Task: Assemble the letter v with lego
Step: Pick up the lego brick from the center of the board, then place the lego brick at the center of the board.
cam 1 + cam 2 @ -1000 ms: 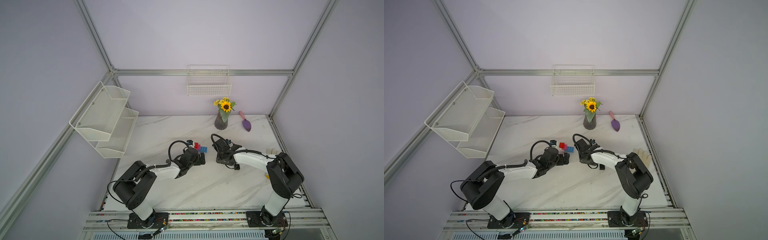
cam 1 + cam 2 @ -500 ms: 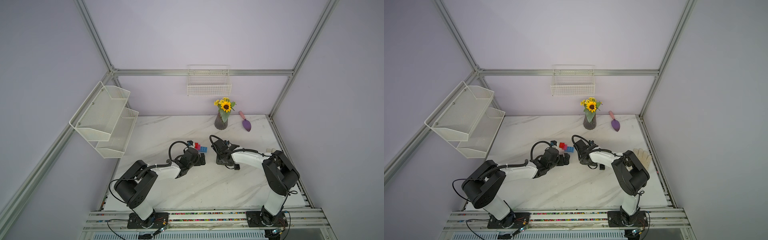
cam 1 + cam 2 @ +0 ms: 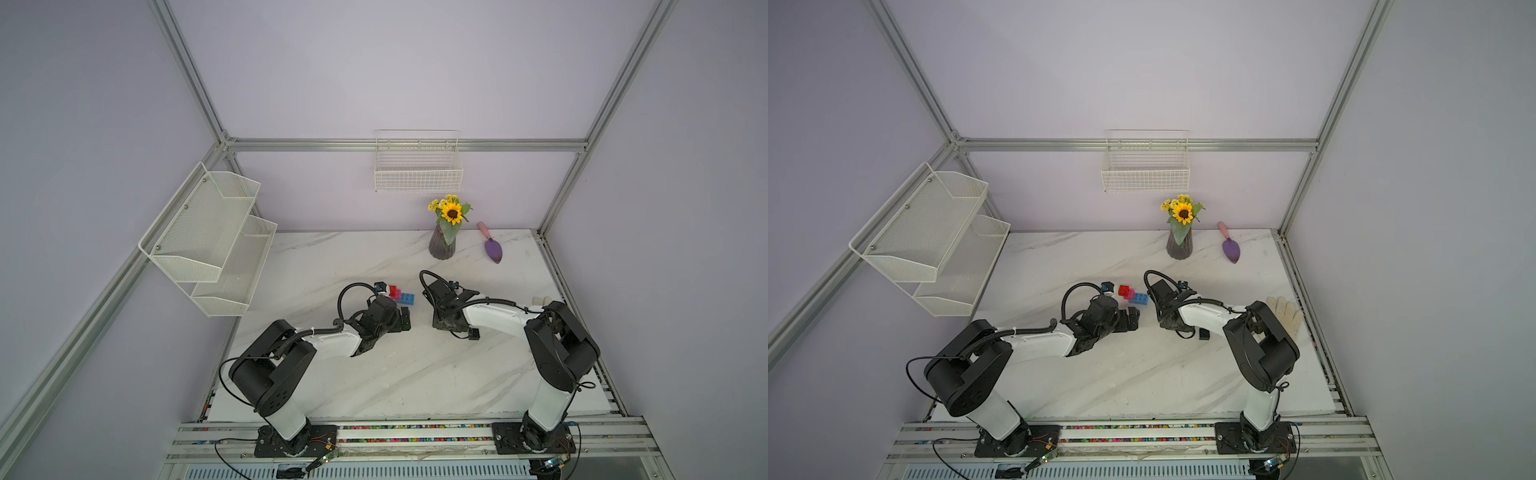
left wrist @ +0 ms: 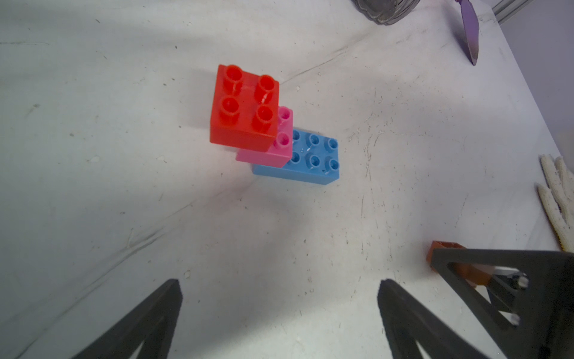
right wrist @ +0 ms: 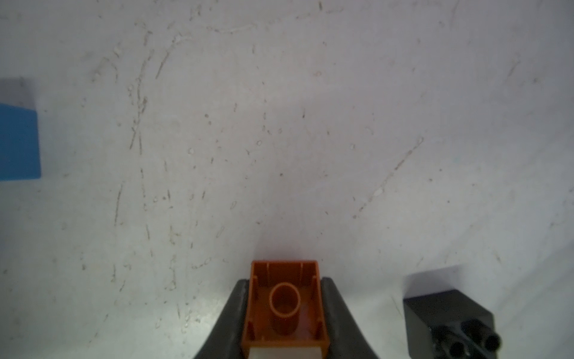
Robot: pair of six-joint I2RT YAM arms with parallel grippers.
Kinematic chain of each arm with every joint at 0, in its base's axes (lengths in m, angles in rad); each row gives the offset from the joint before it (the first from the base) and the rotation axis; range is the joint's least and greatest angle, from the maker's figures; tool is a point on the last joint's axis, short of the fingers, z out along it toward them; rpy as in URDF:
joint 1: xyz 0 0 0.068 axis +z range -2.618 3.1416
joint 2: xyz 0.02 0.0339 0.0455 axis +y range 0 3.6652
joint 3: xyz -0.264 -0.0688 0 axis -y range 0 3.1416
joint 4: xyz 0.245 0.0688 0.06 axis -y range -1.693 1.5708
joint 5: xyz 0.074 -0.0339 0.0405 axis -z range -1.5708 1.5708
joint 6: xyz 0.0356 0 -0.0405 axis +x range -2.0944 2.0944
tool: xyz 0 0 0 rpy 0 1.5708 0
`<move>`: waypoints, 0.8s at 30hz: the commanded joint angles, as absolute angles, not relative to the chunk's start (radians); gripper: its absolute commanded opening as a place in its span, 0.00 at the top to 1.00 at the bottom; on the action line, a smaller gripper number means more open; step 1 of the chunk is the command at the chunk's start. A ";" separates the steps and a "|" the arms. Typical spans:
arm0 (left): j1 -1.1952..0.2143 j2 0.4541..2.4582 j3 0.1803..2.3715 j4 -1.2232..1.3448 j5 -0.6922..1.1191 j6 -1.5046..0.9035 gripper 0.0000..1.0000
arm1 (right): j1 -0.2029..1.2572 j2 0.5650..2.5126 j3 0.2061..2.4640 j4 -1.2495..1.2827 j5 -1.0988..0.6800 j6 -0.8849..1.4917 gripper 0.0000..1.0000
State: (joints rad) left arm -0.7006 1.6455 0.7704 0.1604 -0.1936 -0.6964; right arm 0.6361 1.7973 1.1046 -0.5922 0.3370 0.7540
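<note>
Both top views show a white marble tabletop with a left arm and a right arm reaching toward its middle. The left gripper has its fingers spread wide, holding nothing, near a stepped stack of three joined bricks. A long light-blue studded plastic brick lies lowest on the tabletop. A square pink brick sits on one end of it, and a square red brick tops the pink one, stepped further outward. The right gripper has its fingers clamped on both sides of a square orange-brown brick, its hollow underside facing the wrist camera, apart from the stack. A square black brick lies near it.
</note>
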 commanded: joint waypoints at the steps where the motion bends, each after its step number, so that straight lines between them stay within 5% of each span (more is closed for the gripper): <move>1: -0.693 1.634 0.785 0.165 -0.207 -0.706 0.00 | 0.640 1.765 1.097 -0.588 0.329 0.751 0.78; 10: -0.687 1.591 0.768 0.132 -0.223 -0.680 0.00 | 0.551 1.823 1.341 -0.869 0.030 0.569 0.84; 24: -0.680 1.607 0.802 0.094 -0.190 -0.609 0.00 | 0.437 2.040 1.574 -1.092 -0.149 0.403 0.83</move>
